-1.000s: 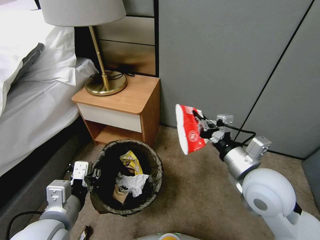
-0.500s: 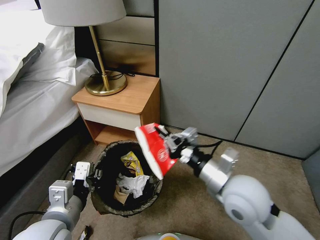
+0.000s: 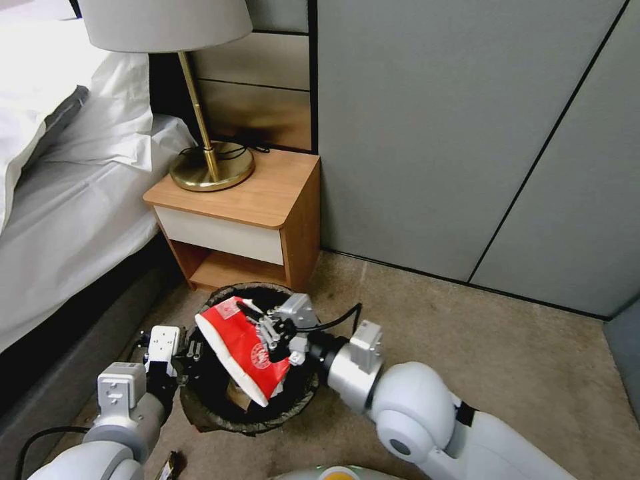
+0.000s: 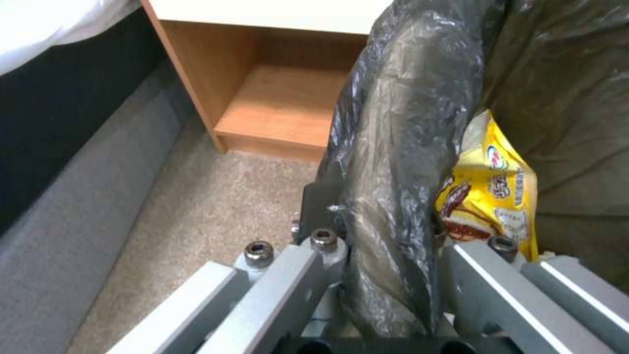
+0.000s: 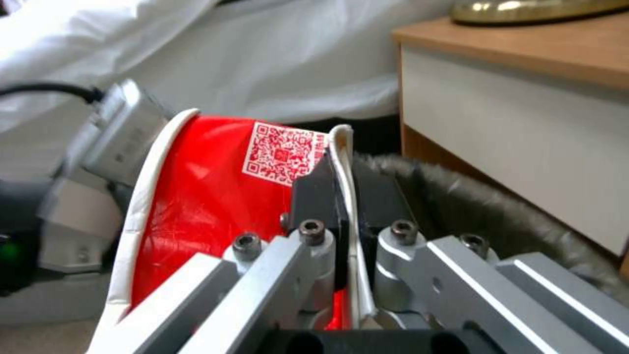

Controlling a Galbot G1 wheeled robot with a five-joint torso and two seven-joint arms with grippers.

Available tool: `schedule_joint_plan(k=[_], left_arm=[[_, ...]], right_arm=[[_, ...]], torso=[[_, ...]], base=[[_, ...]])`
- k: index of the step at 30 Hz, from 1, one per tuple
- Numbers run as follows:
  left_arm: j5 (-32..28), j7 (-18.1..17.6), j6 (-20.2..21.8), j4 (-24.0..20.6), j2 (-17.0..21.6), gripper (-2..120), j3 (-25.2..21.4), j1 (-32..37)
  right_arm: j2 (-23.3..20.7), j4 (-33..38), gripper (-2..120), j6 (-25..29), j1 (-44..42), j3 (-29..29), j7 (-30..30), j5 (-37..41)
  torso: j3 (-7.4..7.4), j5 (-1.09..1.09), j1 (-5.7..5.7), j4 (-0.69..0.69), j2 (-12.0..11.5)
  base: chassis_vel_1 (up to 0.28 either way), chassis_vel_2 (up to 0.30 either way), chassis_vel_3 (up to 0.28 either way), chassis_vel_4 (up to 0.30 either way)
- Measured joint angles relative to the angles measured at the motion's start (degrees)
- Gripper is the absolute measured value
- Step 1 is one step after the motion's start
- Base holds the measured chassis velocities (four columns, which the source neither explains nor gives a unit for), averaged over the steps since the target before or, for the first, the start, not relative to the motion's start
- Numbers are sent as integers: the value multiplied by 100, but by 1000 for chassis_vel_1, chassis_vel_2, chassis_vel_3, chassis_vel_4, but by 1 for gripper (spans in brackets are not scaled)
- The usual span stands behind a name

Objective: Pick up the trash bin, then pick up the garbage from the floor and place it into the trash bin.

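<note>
My left gripper (image 3: 190, 352) is clamped on the bin (image 3: 220, 417) rim, liner pinched between its fingers, to keep the mouth steady off the carpet (image 3: 427, 333). My right gripper (image 3: 265, 331) grips the red wrapper (image 3: 243, 347) by its edge, hung over that mouth so it can fall inside.

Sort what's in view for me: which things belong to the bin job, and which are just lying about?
Job:
trash bin, rim gripped by left pincer
red-white wrapper, held over it by right pincer
yellow wrapper inside

Lying about:
nightstand
lamp
bed
</note>
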Motion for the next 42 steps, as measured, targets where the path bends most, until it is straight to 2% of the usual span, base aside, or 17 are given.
schedule_joint_plan(k=[4, 10, 13, 15, 18, 20, 22, 25, 26, 29, 30, 32, 36, 37, 39, 41, 42], left_arm=[[-11, 1, 3, 0, 1, 3, 0, -2], [-36, 3, 8, 0, 10, 3, -11, -3], [-49, 5, 12, 0, 16, 3, -11, -6], [-49, 5, 12, 0, 16, 3, -11, -6], [-66, 6, 18, 0, 36, 3, -13, -13], [-78, 6, 23, 0, 41, 3, -14, -19], [-103, 7, 31, 0, 52, 3, -17, -31], [-106, 7, 31, 0, 52, 3, -18, -33], [-102, 7, 32, 0, 52, 3, -19, -31], [-97, 6, 31, 0, 58, 3, -25, -29], [-89, 4, 32, 0, 78, 3, -35, -29], [-87, 4, 32, 0, 86, 3, -36, -31], [-84, 2, 33, 0, 90, 3, -37, -40], [-84, 2, 33, 0, 90, 3, -37, -40], [-85, -1, 33, 0, 89, 3, -38, -36], [-87, -1, 33, 0, 92, 3, -42, -31], [-94, -2, 33, 0, 94, 3, -53, -27]], right_arm=[[114, -161, 2, -8, 75, -153, 225, -65], [255, -290, 28, -52, 183, -261, 483, -60], [231, -291, 36, -55, 190, -262, 490, -60], [231, -291, 36, -55, 190, -262, 490, -60], [174, -245, 57, -55, 207, -245, 559, -42], [134, -214, 60, -55, 215, -233, 566, -24], [-7, -123, 72, -55, 233, -173, 572, 20], [-149, -21, 78, -55, 225, -66, 572, 50], [-256, 83, 85, -55, 175, 40, 572, 72], [-410, 234, 93, -44, 40, 244, 565, 77], [-555, 398, 98, -5, -159, 503, 542, 66], [-631, 486, 99, 27, -282, 652, 525, 47], [-983, 923, 100, 472, -964, 1480, 425, -321], [-983, 923, 100, 472, -964, 1480, 425, -321], [-1111, 1240, 100, 812, -1569, 2090, 493, -474], [-1132, 1399, 100, 834, -1812, 2357, 451, -476], [-1136, 1595, 100, 881, -2105, 2742, 347, -498]], torso=[[0, 0, 0, 0, 0], [0, 0, 0, 0, 0], [0, 0, 0, 0, 0], [0, 0, 0, 0, 0], [0, 1, 0, 0, 0], [0, 1, 0, 0, 0], [0, 2, 0, 0, 0], [0, 2, 0, 1, 0], [0, 2, 0, 0, 0], [0, 2, 0, 1, 0], [0, 1, 0, 0, 0], [0, 3, 0, 0, 0], [0, 2, 0, 0, 0], [0, 2, 0, 0, 0], [0, 3, 0, 1, 0], [0, 3, 0, 0, 0], [0, 1, 0, -1, 0]], base=[[0, 0, 0, 0], [0, 0, 0, 0], [0, 0, 0, 0], [0, 0, 0, 0], [0, 0, 0, 0], [0, 0, 0, 0], [0, 0, 0, 0], [0, 0, 0, 0], [0, 0, 0, 0], [0, 0, 0, 0], [0, 0, 0, 0], [0, 0, 0, 0], [0, 0, 0, 0], [0, 0, 0, 0], [0, 0, 0, 0], [0, 0, 0, 0], [0, 0, 0, 0]])
